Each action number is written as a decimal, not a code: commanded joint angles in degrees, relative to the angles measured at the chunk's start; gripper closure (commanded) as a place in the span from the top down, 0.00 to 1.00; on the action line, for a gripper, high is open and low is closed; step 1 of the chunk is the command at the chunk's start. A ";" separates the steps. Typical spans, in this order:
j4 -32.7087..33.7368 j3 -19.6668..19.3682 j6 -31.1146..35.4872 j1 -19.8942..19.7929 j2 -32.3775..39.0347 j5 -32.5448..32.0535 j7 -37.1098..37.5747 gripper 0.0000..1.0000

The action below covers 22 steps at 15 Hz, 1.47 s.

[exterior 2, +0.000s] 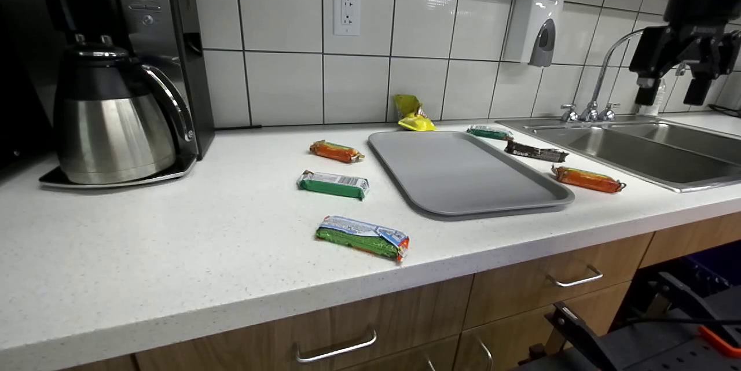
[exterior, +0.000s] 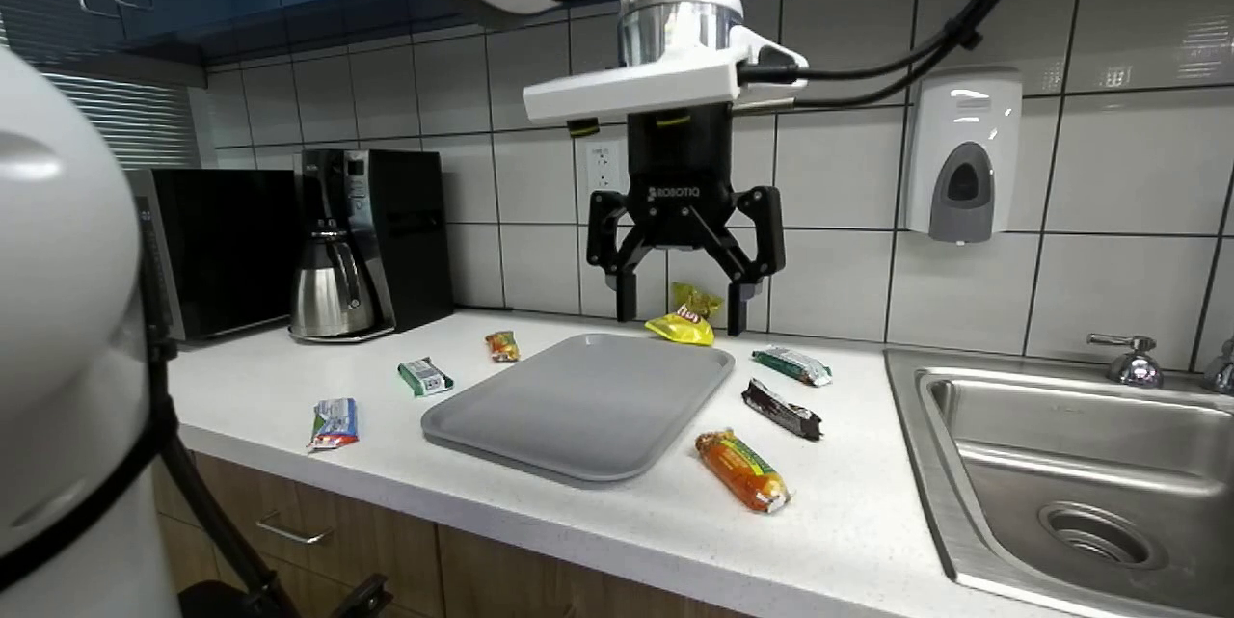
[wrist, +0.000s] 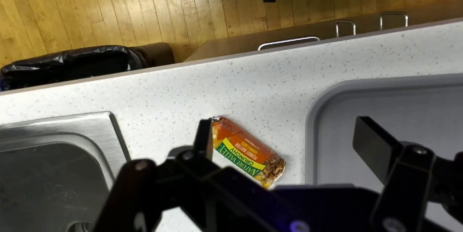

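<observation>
Coffee maker at far left on the tabletop; then, rightward, blue-and-white bar, green bar and orange bar, all left of the gray tray. Behind the tray, yellow bag, close to the tiled wall. Overhead, end effector with fingers spread wide, holding and touching nothing. Right of the tray, peanut butter bar, well below the end effector; beyond, brown wrapper, silver-and-green bar and, at far right, sink.

Step in hand, by judgement: positioning above the tabletop, before any contact. Next move, if toward the peanut butter bar: likely to call for a descent, with fingers aligned across its narrow width.

Legible in the wrist view alone: printed name on the peanut butter bar. Also only there, black-lined bin. Visible in full only in an exterior view: arched faucet.
</observation>
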 commanded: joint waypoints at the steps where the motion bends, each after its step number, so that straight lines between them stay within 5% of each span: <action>1: 1.93 -1.22 3.35 0.51 6.05 -1.14 -5.66 1.00; 11: 9.10 -3.05 9.06 1.67 21.01 0.52 -21.12 1.00; 22: 15.07 -0.79 15.50 0.82 33.06 5.53 -34.95 1.00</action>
